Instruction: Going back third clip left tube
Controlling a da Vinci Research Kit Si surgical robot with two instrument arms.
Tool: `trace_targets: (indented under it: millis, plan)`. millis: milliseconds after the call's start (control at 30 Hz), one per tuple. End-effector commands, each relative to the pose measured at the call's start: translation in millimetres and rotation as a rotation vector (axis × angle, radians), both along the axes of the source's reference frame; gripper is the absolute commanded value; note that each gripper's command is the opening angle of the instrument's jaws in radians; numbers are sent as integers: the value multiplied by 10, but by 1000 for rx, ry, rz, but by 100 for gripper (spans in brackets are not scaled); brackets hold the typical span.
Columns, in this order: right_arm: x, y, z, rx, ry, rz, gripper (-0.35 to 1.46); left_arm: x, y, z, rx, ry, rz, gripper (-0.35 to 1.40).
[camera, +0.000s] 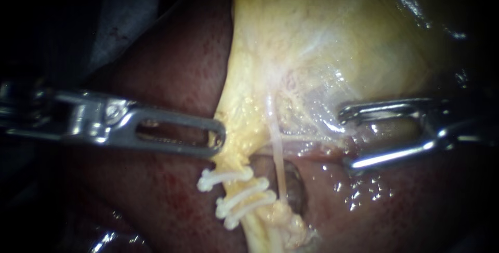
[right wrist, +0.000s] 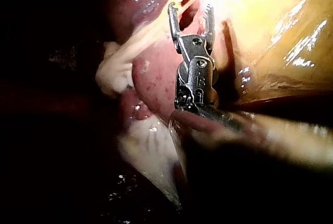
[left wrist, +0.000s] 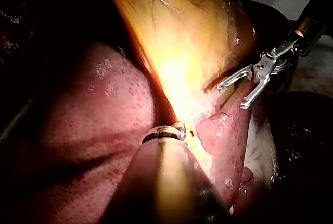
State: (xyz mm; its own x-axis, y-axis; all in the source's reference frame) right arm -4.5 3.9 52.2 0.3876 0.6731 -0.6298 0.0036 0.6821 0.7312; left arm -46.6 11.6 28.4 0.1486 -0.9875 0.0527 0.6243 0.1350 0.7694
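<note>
Gripping pale-yellow gallbladder tissue (camera: 244, 123) in closed jaws, my left instrument (camera: 217, 139) is tensioning the white-clipped yellowish tube (camera: 235, 169) beneath it; my right instrument (camera: 347, 138) is hovering open, empty.

A surgical lab bench; a dark red liver (camera: 171, 76) and yellow gallbladder (camera: 332, 35) lie bare under harsh light; white clips (camera: 244, 202) sit across a tube (camera: 234, 162); the left instrument (camera: 217, 137) and right instrument (camera: 347, 140), slim and metal, reach in from opposite sides.

Right instrument (camera: 344, 140), pincer parted.
</note>
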Motion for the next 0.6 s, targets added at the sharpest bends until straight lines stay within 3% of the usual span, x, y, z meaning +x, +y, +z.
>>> trace_targets:
  millis: [33, 267, 600]
  plan:
    - [-3, 2, -1, -1, -2, 4, 57, 0, 0, 1, 0, 0, 0, -35]
    - [-14, 10, -7, -12, -9, 20, 59, -1, 0, 1, 0, 0, 0, -35]
    - [-15, 7, -10, -11, -9, 20, 60, -5, 1, 15, -6, 4, -2, -35]
